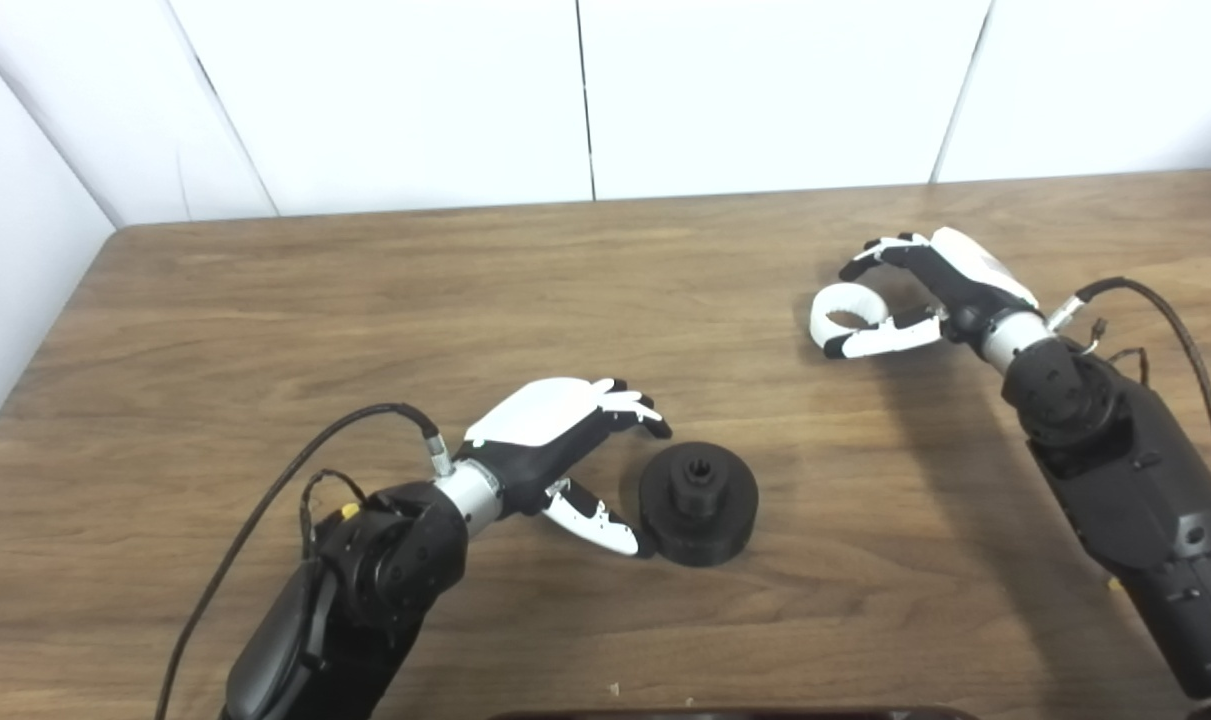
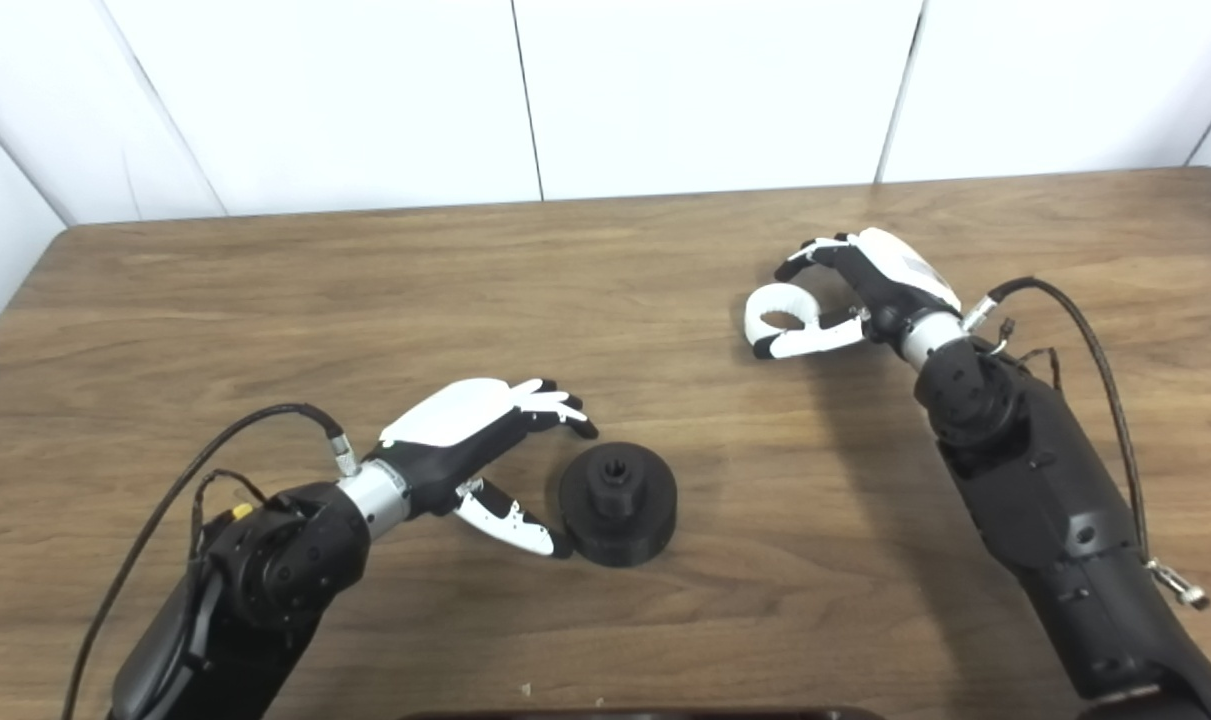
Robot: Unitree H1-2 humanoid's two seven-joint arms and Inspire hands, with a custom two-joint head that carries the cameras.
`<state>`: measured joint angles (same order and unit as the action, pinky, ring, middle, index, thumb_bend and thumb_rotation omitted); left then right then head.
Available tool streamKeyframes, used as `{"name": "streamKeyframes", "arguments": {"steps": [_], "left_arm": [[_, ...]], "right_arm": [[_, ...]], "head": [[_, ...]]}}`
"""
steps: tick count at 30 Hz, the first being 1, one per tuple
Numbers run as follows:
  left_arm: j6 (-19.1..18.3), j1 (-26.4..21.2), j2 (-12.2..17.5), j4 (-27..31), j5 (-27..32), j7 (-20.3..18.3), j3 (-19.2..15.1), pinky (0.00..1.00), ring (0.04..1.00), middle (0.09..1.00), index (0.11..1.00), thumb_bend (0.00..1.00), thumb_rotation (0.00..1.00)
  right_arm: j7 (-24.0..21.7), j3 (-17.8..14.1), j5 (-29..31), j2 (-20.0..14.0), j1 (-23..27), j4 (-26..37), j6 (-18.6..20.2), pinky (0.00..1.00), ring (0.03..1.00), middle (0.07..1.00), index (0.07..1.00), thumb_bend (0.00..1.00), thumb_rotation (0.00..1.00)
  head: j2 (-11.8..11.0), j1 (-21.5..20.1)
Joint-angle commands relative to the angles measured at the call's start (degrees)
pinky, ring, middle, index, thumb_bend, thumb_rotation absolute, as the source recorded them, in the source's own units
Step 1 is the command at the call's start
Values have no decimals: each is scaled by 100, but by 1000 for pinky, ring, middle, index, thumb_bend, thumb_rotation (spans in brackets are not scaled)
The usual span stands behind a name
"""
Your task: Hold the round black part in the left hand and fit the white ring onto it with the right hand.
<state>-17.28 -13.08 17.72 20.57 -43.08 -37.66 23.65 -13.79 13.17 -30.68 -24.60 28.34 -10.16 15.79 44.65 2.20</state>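
Fingers spread, the left hand [image 1: 555, 440] flanks the round black plastic part [image 1: 698, 503]; the right hand [image 1: 925, 285] is open around the white ring [image 1: 847, 312], wooden table [image 1: 465, 300] beneath.

We see the round part [image 1: 698, 503] resting on the bench [image 1: 605, 280] in the near middle, with the left hand [image 1: 555, 440] just to its left; the thumb tip reaches the part's near-left edge and the fingers [image 1: 633, 405] arch over the bench just beyond its far-left side. Well apart, on the far right of the bench, lies the ring [image 1: 845, 310], with the right hand [image 1: 940, 285] on its right side, thumb near and fingers far of it.
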Motion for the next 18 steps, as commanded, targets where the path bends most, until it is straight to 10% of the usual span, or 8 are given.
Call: {"name": "streamKeyframes", "arguments": {"steps": [1, 18], "left_arm": [[-5, -118, -37, 166, 3, 10, 26, 893, 1000, 942, 802, 979, 323], [156, -115, -52, 142, 8, 77, 179, 907, 999, 937, 789, 999, 337]], "right_arm": [[89, -30, -26, -55, 324, 103, -173, 934, 1000, 914, 731, 880, 365], [64, -17, -36, -47, 318, 122, -123, 933, 1000, 919, 733, 880, 368]], "head": [[9, 6], [61, 7]]}}
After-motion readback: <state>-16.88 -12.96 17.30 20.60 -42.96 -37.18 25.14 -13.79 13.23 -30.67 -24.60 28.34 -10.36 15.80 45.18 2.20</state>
